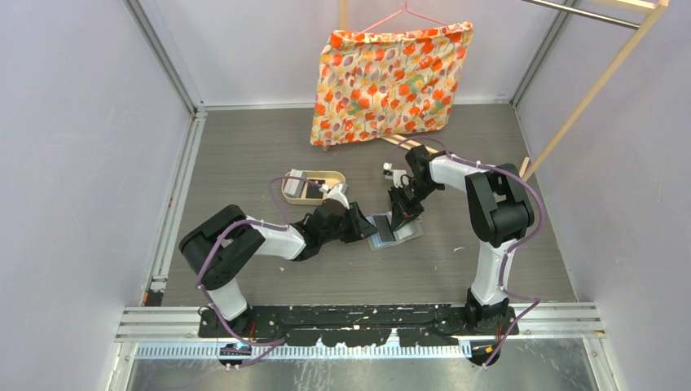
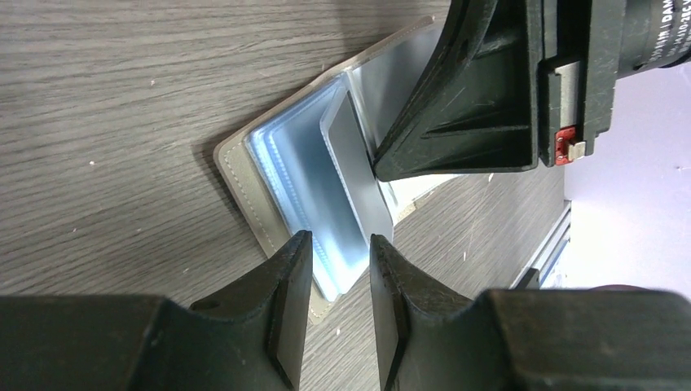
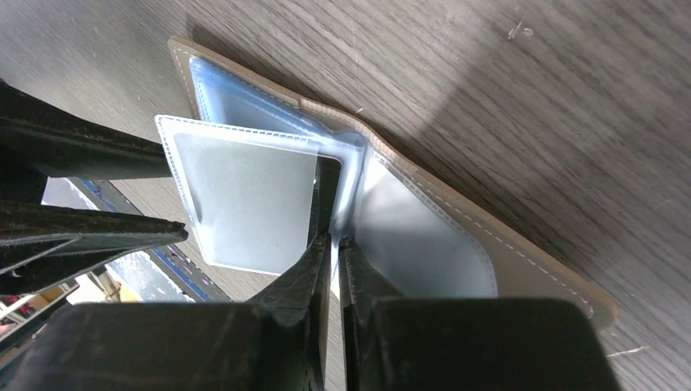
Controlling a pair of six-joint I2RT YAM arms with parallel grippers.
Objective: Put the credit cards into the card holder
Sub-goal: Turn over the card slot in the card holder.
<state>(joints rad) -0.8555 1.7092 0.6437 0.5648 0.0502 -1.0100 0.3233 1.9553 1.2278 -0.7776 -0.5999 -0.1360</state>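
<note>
Card holder (image 1: 407, 232) lies open at frame centre. Left gripper (image 2: 341, 240) stands partly open, astride its upright pocket leaf (image 3: 244, 195); right gripper (image 3: 330, 243), nearly closed, pinches that leaf's edge.

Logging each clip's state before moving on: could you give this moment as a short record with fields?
card holder: lying open on the table, clear pockets facing up
card: thin, standing on edge among the pockets near the fold
right gripper: shut on the card
left gripper: open, fingers at the holder's edge; contact unclear
tray: tan, behind the left arm, small items inside
task: card not yet seated flat
</note>
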